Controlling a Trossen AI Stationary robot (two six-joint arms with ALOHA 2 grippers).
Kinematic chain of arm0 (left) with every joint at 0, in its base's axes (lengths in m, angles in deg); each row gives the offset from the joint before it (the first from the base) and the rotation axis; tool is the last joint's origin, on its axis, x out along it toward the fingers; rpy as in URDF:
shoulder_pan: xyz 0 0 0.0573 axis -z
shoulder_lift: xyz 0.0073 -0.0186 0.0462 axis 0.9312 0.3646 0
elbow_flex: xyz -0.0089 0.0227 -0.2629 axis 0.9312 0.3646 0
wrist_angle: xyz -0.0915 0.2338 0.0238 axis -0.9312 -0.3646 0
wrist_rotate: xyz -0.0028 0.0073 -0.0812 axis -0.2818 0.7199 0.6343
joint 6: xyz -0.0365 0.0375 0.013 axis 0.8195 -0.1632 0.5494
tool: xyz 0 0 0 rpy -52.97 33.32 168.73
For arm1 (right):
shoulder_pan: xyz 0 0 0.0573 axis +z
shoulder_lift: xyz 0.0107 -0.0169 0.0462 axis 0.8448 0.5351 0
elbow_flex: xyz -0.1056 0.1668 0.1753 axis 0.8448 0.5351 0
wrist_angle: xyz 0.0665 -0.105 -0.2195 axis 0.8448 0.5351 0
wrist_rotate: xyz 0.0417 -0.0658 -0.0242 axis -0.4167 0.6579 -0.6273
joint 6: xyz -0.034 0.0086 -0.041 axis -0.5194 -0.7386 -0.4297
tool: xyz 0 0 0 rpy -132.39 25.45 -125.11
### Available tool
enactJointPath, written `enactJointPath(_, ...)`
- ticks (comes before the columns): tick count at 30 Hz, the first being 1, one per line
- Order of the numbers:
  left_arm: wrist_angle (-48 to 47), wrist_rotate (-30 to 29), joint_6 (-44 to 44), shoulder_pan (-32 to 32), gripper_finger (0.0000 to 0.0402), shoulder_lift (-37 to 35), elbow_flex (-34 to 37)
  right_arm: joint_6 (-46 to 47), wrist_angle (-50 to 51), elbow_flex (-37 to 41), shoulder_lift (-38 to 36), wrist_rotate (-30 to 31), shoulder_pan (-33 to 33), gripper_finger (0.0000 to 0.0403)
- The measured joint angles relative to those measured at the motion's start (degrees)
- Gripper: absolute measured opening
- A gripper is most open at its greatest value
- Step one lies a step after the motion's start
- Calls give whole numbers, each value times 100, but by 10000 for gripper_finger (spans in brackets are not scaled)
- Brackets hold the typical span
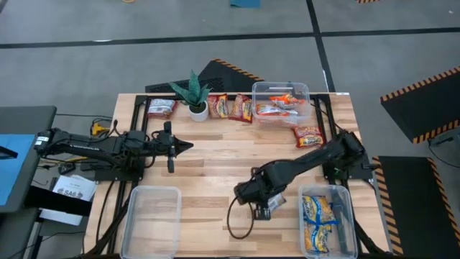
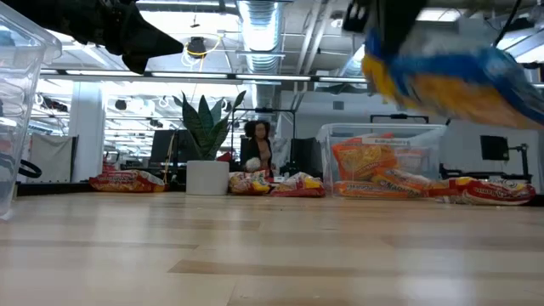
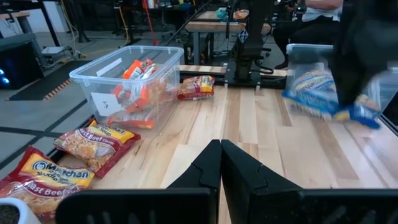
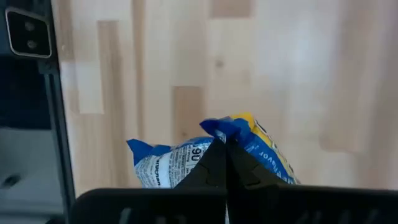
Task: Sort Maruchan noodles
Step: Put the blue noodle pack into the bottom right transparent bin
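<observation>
Overhead view straight down, low view level across table (image 2: pixel 272 246), wrist views close, all sharing tabletop

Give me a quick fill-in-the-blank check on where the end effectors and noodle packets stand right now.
1. The right end effector is shut on a blue-yellow packet, lifted ____ the table.
2. The left end effector is shut and holds ____.
3. The bin at the near left is ____.
4. The bin at the near right holds packets coloured ____.

Missing words: above; nothing; empty; blue-yellow
</observation>
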Motion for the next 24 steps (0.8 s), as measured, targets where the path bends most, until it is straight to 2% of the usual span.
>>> enactJointPath(7,-33,0,0,1,0,1,0,1266,1327,-538,-1171,673,353,5)
enactJointPath(14,-24,0,1,0,0,-2,0,3412,1966,-549,-2352,880,1157,6)
enactJointPath(19,2,0,4,0,0,1,0,5088,2455,-437,-2621,888,1883,6)
enactJointPath(24,1,0,17,1,0,-1,0,5939,2287,-67,-2449,882,2536,7)
